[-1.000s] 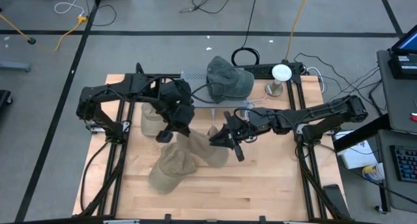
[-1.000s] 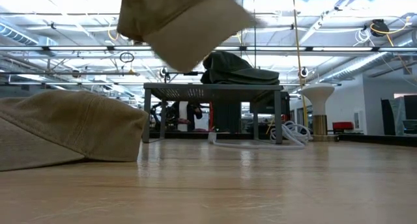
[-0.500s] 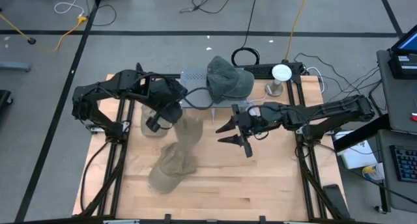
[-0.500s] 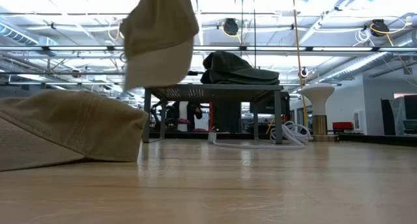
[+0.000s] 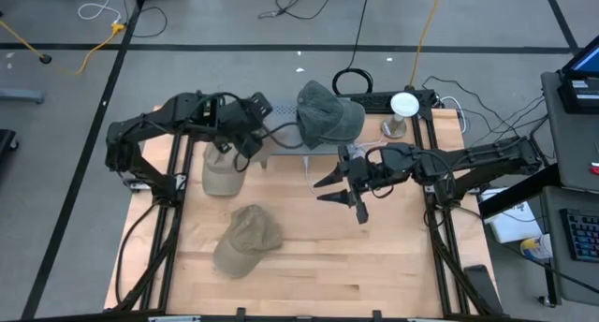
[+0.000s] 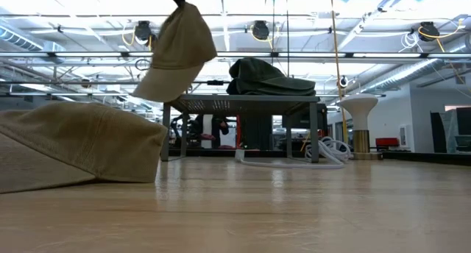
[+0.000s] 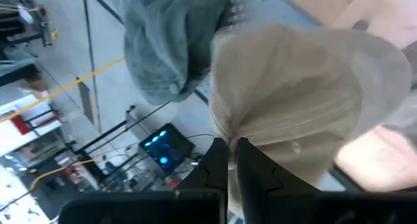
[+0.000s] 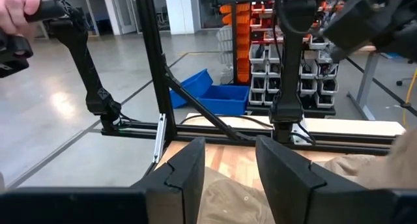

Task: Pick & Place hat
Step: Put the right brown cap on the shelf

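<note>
Held hat [image 5: 222, 176]: tan khaki, plain
Hat on table [image 5: 245, 240]: khaki, plain
Hat on rack [image 5: 328, 114]: dark grey-green
Rack [image 5: 281, 109]: grey, perforated
Table [image 5: 374, 256]: pale wood grain
Stand [image 5: 403, 105]: white
Bin [image 8: 207, 94]: blue
Floor cable [image 5: 94, 49]: yellow

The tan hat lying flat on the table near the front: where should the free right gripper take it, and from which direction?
Probably by the brim. The tan hat on the table lies crown up, its flat brim toward the front-left, a thin edge the fingers can close over. The crown is soft and rounded, so it offers less purchase. The open right gripper would best come down from above.
</note>
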